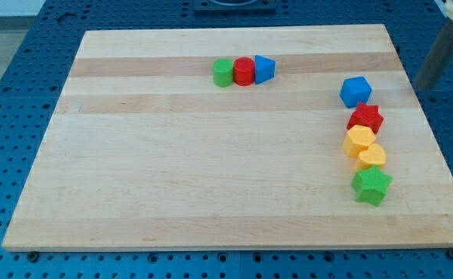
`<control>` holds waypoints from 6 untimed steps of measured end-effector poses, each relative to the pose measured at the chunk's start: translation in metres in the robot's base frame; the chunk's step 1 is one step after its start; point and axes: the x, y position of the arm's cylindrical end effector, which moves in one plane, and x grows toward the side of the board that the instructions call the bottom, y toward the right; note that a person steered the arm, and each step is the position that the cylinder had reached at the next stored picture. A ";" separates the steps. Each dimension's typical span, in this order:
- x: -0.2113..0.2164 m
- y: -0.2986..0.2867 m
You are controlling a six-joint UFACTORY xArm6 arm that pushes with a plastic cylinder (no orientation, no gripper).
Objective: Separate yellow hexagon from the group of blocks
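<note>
A pale wooden surface (211, 178) lies on blue pegboard. Our yellow hexagon (358, 141) sits in the right-hand column, touching the red star (365, 118) above and the yellow heart (372, 156) below. It looks light, rigid and easily slid; we would push its right face. Our rod (440, 54) shows, but the tip is blurred, and there is no hand to report. We see no writing.

The yellow hexagon (358, 139) lies touching between the red star (365, 118) above and the yellow heart (372, 156) below.
</note>
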 end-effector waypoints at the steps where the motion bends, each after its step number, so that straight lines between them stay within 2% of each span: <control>1: 0.024 0.000; 5: 0.091 -0.056; 6: 0.096 -0.094</control>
